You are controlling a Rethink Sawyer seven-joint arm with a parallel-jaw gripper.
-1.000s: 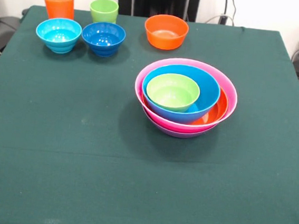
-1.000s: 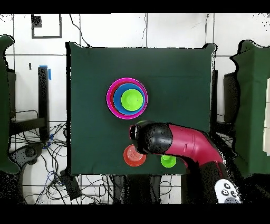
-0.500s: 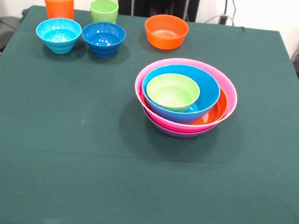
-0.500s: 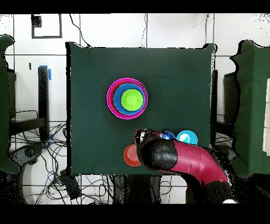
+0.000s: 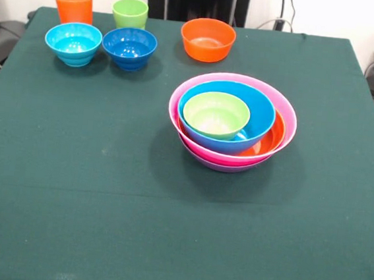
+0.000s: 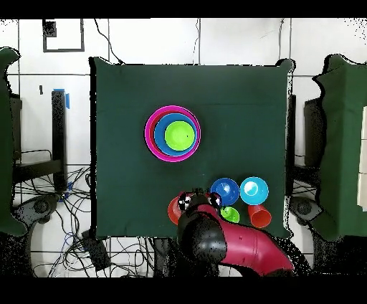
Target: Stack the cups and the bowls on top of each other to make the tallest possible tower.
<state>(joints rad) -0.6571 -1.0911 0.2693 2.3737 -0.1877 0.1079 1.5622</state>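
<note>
Between picks — gripper (image 6: 192,201) (open or closed, cannot tell) hovers by the small orange plastic bowl (image 5: 208,39), likely next onto the nested multicoloured tower (image 5: 232,121).

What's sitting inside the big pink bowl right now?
Inside the pink bowl: an orange bowl, a blue bowl, then the small lime green bowl. Their bottoms are covered.

Green-clothed table (image 5: 102,191), white tiled floor (image 6: 236,43)
</note>
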